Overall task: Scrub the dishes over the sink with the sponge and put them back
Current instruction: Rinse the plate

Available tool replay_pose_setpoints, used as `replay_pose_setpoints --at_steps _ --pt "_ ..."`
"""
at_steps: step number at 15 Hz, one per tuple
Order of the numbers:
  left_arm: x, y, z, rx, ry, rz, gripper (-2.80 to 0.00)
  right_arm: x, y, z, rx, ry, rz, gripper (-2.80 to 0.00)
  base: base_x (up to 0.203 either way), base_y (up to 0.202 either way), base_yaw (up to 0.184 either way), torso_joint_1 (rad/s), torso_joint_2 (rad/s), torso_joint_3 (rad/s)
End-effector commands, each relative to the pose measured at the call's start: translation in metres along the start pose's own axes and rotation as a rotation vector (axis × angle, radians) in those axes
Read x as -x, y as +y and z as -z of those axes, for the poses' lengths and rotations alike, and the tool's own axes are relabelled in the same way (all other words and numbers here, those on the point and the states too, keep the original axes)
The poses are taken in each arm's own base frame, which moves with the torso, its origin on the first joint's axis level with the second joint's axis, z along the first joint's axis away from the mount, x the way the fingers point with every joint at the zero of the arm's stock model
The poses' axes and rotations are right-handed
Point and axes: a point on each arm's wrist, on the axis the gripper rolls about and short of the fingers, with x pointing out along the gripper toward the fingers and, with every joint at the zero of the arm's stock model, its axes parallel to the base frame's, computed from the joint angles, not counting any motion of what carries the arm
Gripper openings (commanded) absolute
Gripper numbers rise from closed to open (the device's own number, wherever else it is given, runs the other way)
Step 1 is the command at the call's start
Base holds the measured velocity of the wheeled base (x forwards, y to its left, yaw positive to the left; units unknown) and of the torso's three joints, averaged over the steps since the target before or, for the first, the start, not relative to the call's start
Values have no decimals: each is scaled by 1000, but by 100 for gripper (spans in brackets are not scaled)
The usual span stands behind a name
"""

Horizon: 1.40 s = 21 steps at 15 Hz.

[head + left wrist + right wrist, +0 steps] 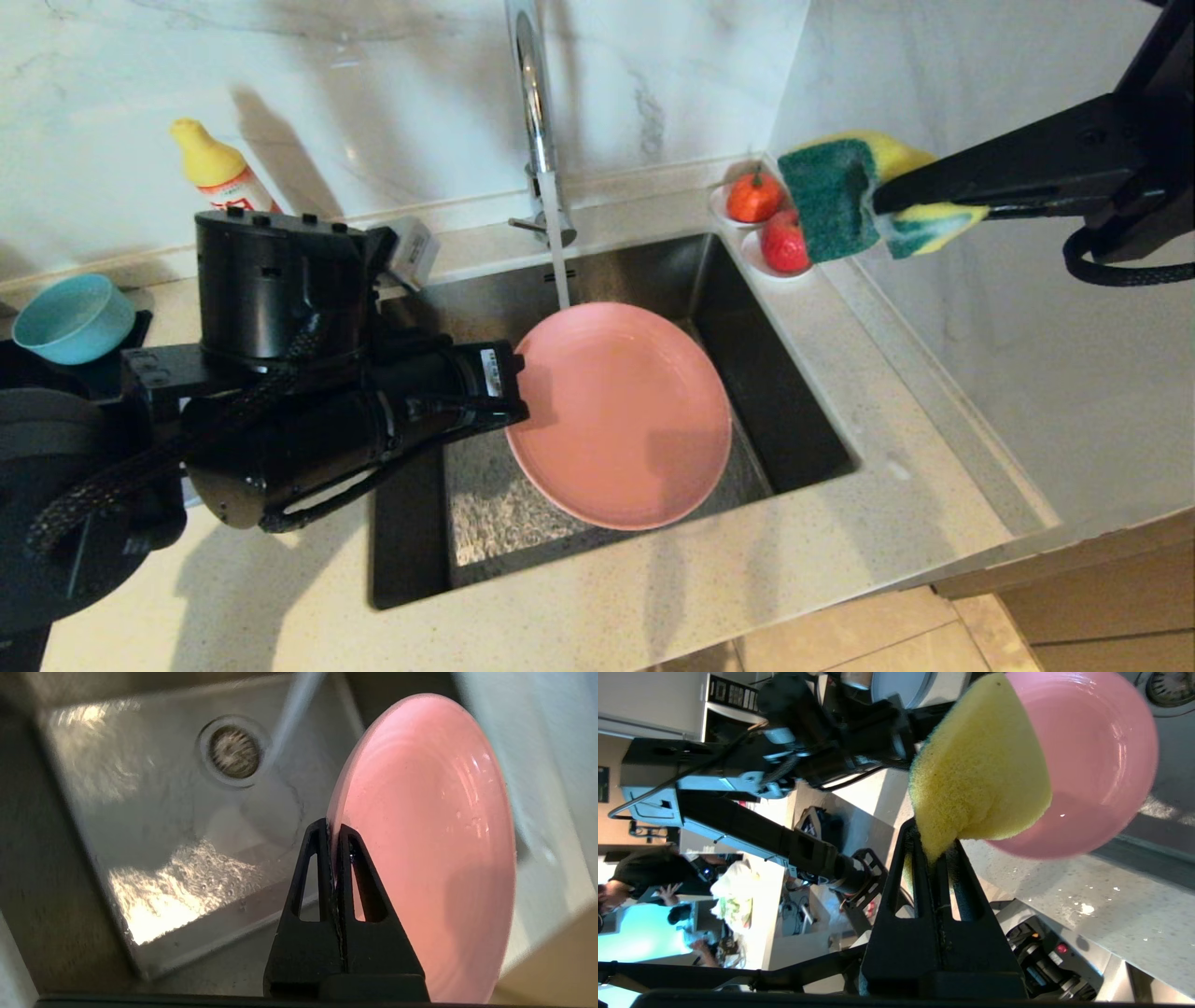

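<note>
My left gripper (515,403) (333,828) is shut on the left rim of the pink plate (621,415) (430,844), holding it tilted over the sink (794,411) (154,812). Water from the tap (537,103) falls just past the plate's far edge. My right gripper (882,207) (934,842) hangs high at the right, apart from the plate, shut on the yellow and green sponge (845,191) (980,770). The teal bowl (73,317) stands on the counter at far left. The drain strainer (233,752) shows in the basin floor.
A yellow-capped bottle (219,168) stands at the back wall on the left. Two small white saucers with red fruit (770,219) sit at the sink's back right corner. The marble wall (980,308) rises close along the right side of the counter (896,467).
</note>
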Motion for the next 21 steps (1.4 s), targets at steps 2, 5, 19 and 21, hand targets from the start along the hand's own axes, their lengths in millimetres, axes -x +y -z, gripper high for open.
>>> replay_pose_setpoints --at_steps 2,5,19,21 --pt "-24 26 7 91 33 -98 -280 4 -6 0 -13 -11 29 -280 0 0 0 0 0 0" --pt "-38 47 6 152 34 -165 -280 4 -10 2 -24 -4 42 -280 0 0 0 0 0 0" --pt "-93 89 -11 306 -5 -200 -280 -5 -38 26 -122 83 120 -280 0 0 0 0 0 0" --pt "-96 87 -9 307 11 -148 -280 -5 -43 28 -130 82 130 -280 0 0 0 0 0 0"
